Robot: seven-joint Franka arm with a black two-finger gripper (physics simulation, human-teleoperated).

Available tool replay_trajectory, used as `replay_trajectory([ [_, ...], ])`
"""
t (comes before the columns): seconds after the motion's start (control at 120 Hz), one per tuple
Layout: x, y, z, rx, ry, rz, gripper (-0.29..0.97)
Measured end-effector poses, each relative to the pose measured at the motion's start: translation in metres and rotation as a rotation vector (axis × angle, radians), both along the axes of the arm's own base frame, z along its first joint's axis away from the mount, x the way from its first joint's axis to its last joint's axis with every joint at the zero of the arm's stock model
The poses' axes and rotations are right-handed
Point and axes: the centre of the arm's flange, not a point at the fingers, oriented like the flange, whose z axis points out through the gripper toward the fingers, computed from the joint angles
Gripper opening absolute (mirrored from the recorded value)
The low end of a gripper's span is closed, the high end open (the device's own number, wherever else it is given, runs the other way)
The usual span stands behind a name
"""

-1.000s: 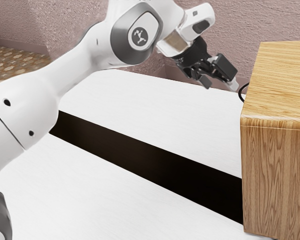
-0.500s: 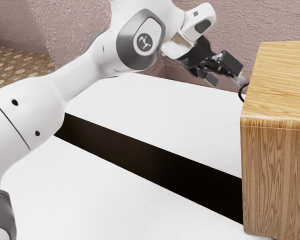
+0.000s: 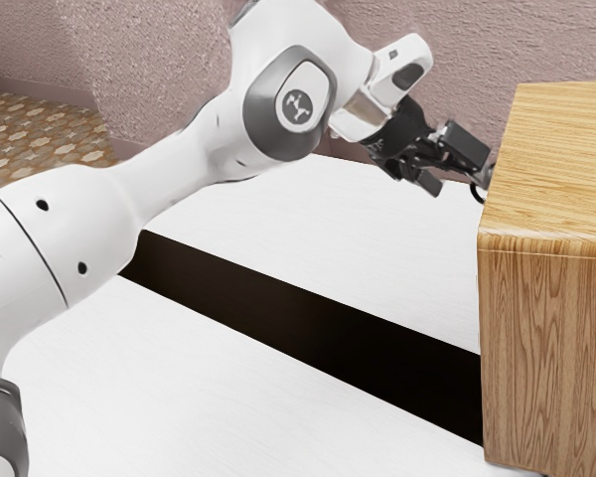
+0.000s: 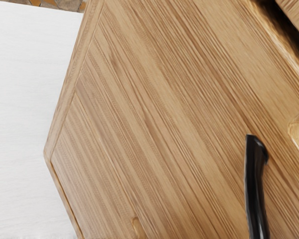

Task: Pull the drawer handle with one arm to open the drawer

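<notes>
As the arm [image 3: 179, 189] reaches in from the exterior view's left across the white table [image 3: 308, 229], the gripper [image 3: 460, 169] is seen to have been carried rightward over the last second, from slightly short of the wooden cabinet [image 3: 546, 258] to just beside its front edge. Its fingers are held apart, with nothing between them. The black drawer handle [image 3: 481, 186] sits at that edge, near the fingertips but not yet enclosed. In the wrist view the drawer handle [image 4: 255, 189] is shown against the drawer front [image 4: 159, 124]. The approach is judged nearly done; closing and pulling remain.
</notes>
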Motion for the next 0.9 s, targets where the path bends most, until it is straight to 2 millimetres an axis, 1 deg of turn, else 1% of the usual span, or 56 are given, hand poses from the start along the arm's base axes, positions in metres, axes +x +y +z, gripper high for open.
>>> replay_trajectory([
  [0.108,-0.002,0.003,-0.004,0.002,0.008,0.008,0.68],
  [0.417,-0.023,0.047,-0.003,-0.016,0.038,0.084,0.68],
  [0.7,-0.035,0.069,-0.003,-0.02,0.048,0.121,0.68],
  [0.9,-0.052,0.096,0.0,-0.032,0.061,0.164,0.68],
])
